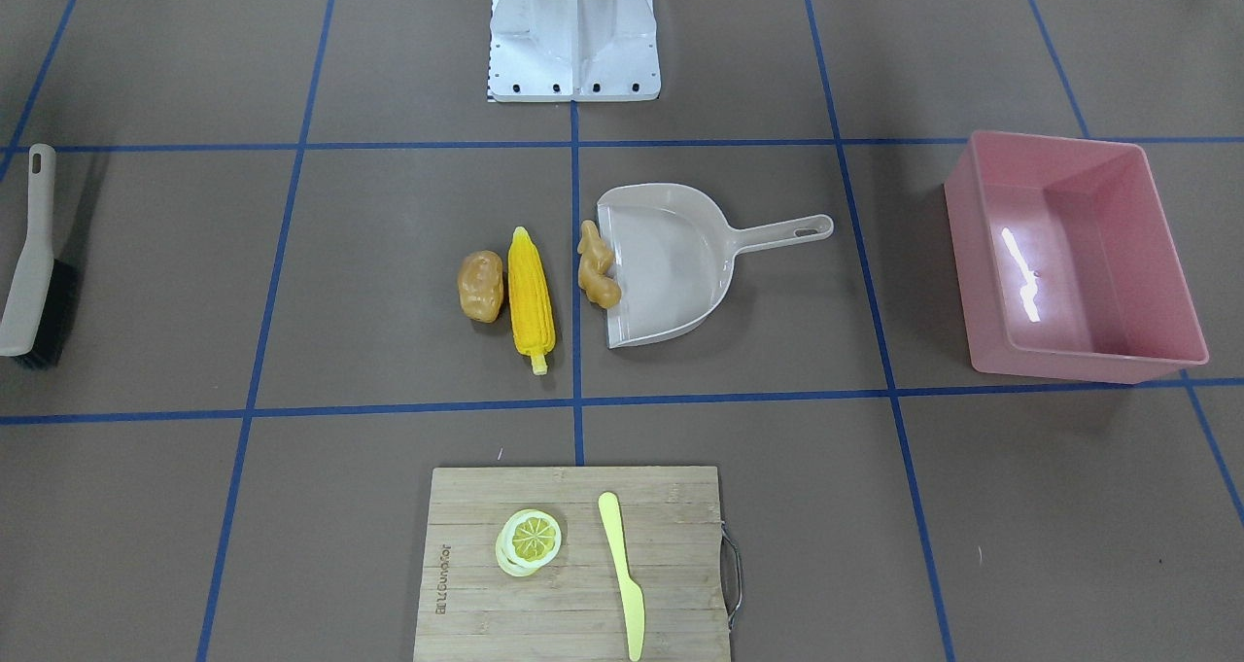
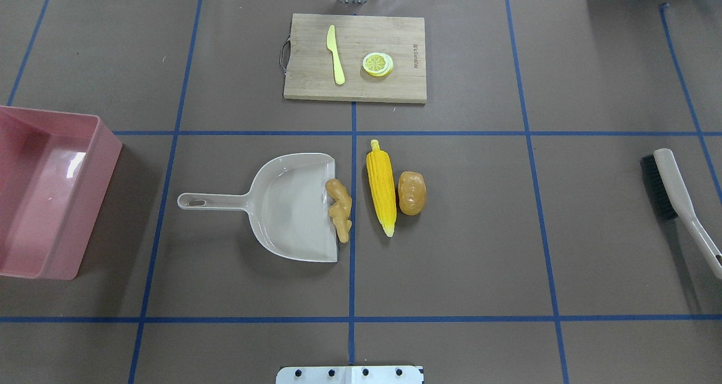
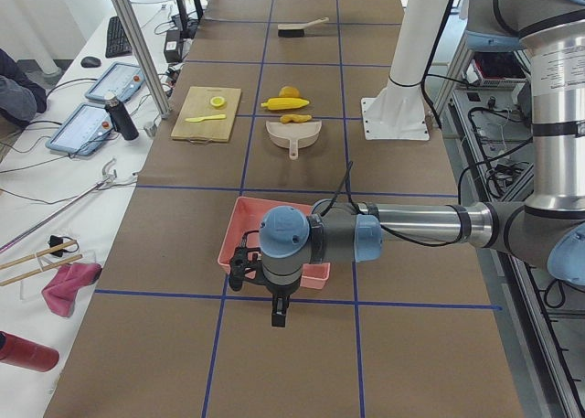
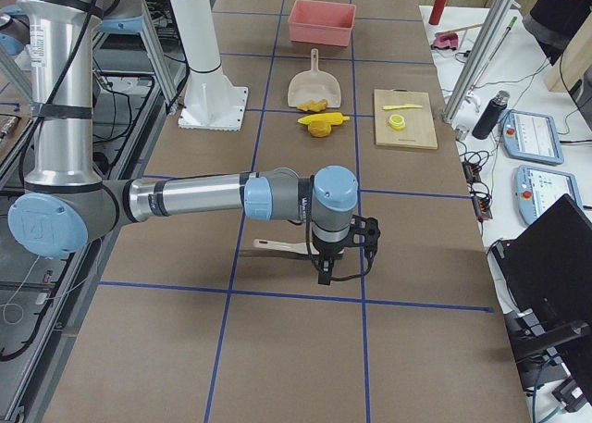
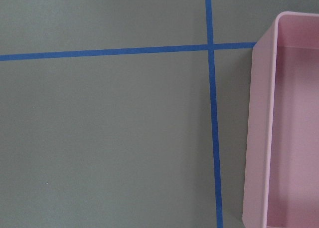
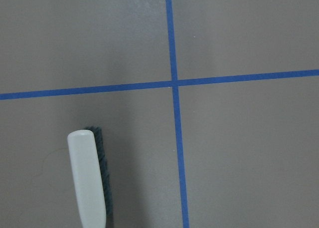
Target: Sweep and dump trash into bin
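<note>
The brown potato, the yellow corn cob and the tan ginger root lie mid-table. The ginger rests on the lip of the beige dustpan. The pink bin stands at the table's end on my left and also shows in the left wrist view. My left gripper hangs beside the bin's outer end, seen only in the exterior left view. My right gripper hangs over the brush, seen only in the exterior right view. I cannot tell whether either is open or shut.
A beige hand brush with black bristles lies at the table's right end and shows in the right wrist view. A wooden cutting board at the far edge holds a lemon slice and a pale yellow knife.
</note>
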{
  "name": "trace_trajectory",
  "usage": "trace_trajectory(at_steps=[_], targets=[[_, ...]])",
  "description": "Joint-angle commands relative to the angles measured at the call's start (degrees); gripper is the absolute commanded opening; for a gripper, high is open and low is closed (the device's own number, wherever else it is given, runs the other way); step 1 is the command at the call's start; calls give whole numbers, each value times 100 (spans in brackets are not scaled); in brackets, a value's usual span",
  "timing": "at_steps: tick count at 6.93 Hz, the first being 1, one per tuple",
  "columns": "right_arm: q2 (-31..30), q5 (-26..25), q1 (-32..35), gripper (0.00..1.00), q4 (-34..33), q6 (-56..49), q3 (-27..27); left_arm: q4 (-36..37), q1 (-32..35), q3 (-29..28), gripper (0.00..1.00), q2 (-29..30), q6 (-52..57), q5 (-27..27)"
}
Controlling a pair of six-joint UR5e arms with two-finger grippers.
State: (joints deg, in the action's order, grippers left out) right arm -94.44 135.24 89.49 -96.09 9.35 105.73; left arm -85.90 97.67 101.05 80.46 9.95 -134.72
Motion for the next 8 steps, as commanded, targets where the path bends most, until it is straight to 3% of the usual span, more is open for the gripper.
trace_trajectory(at_steps=[1, 3, 4, 8], targets=[[-510, 293, -438, 100, 107, 655, 727, -23, 50, 3, 99, 4, -11, -1], [-1527, 223, -1186, 100, 1953, 726, 704, -23, 68, 63, 99, -4, -29, -10], [-1994, 214, -1380, 100, 2511, 718, 678, -41, 85, 124, 99, -39, -11, -1], [-1974, -646, -2408, 100, 2806, 735, 381, -50, 85, 231, 99, -22, -37, 7]])
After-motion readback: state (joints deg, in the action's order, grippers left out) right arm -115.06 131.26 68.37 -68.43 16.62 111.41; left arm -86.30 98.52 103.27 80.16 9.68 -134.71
